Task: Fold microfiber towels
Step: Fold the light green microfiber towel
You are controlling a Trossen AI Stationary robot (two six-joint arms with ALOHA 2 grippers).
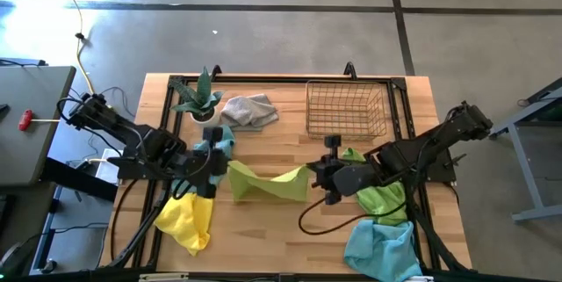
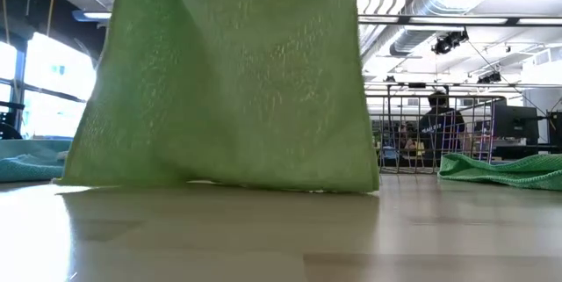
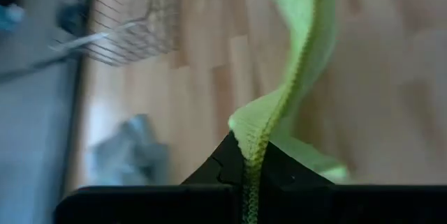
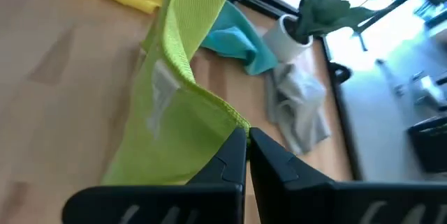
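Observation:
A lime green towel (image 1: 268,183) is stretched between my two grippers over the table's middle; it fills the low view (image 2: 228,80). My left gripper (image 1: 213,169) is shut on its left end, my right gripper (image 1: 318,177) on its right end. A yellow towel (image 1: 186,219) lies at the front left, a light blue towel (image 1: 380,247) at the front right, a second lime green towel (image 1: 379,196) under my right arm, a grey towel (image 1: 249,110) at the back, and another light blue towel (image 1: 221,140) by my left gripper. My left gripper pinches the towel's stitched edge (image 3: 253,140) between its two shut fingers, at the towel's left end. The towel runs away from the fingers, twisted. My right gripper pinches the towel's hemmed edge at a corner (image 4: 234,121) between its two shut fingers, at the right end. The towel sags between the grippers and its lower edge (image 2: 219,181) rests on the table.
A wire basket (image 1: 345,109) stands at the back right. A potted plant (image 1: 200,99) stands at the back left. Bare wood lies in front of the held towel. People show in the room beyond the table in the low view.

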